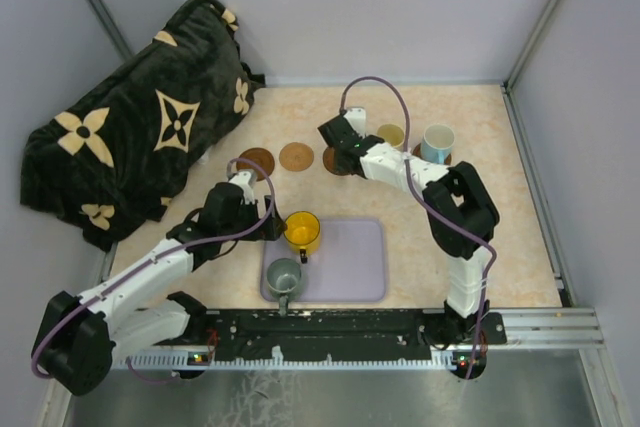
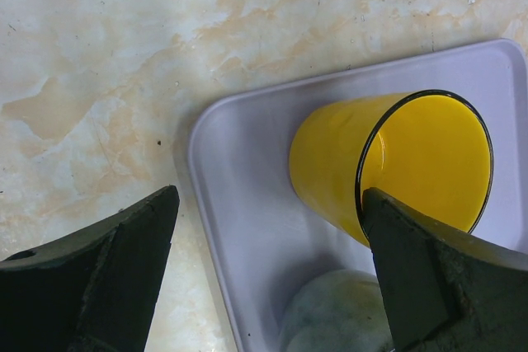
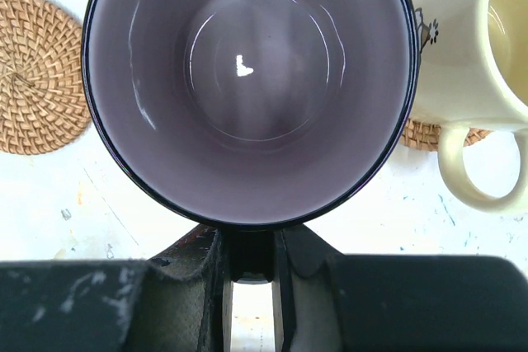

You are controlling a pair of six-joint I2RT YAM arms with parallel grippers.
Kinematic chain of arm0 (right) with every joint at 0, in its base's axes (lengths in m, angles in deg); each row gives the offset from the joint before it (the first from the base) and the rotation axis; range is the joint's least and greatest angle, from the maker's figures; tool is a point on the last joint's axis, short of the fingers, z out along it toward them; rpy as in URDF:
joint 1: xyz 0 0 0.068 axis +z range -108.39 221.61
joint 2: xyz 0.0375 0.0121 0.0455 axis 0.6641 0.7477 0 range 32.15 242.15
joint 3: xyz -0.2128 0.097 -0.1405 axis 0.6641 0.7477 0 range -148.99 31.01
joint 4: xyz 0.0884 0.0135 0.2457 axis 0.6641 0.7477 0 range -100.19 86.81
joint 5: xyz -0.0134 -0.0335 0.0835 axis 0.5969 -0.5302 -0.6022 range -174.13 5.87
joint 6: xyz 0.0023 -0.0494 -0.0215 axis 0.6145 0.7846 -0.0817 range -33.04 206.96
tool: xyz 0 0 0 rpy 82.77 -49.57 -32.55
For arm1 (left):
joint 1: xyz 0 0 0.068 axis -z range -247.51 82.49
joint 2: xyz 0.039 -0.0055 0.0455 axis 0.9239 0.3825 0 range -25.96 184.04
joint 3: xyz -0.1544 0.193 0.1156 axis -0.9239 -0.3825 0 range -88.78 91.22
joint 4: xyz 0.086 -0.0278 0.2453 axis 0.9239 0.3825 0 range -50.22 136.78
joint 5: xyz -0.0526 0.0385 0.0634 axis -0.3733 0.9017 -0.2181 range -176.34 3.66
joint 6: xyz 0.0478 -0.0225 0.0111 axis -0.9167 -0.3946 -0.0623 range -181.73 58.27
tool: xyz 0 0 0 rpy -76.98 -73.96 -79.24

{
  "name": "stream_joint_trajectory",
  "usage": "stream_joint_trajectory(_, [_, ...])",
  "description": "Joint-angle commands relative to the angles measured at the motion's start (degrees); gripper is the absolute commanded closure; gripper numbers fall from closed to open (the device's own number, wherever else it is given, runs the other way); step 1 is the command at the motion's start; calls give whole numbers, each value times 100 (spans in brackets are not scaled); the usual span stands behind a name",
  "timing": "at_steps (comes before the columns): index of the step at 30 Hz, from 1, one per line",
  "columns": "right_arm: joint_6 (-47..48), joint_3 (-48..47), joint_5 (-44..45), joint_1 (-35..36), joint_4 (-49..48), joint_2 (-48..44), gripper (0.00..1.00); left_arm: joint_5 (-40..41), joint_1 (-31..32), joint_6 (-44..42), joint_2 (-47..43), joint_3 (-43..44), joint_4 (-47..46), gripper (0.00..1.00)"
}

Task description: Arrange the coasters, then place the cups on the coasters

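The glossy mauve-grey mug (image 3: 247, 80) is over a dark brown round coaster (image 1: 331, 161), with the right claw (image 3: 252, 265) pinching its near side (which part, I cannot tell). A cream-yellow mug (image 3: 470, 47) stands just beside it. Nearer me, the left claw (image 2: 272, 278) is spread wide at a yellow-orange mug (image 2: 346, 162) on the rectangular lavender tray (image 1: 350, 257).

The mauve cup (image 3: 247, 80) hid whatever lay beneath it; the cream cup (image 3: 462, 55) ran off the right edge; the grey-green cup (image 2: 330, 319) was blurred, cut off below.
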Motion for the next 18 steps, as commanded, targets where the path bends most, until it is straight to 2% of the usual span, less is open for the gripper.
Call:
stream_joint_trajectory(1, [-51, -398, 72, -38, -631, 46, 100, -47, 36, -69, 86, 124, -96, 2])
stream_joint_trajectory(18, [-112, -577, -83, -44, -656, 341, 100, -45, 36, -52, 168, 82, -134, 2])
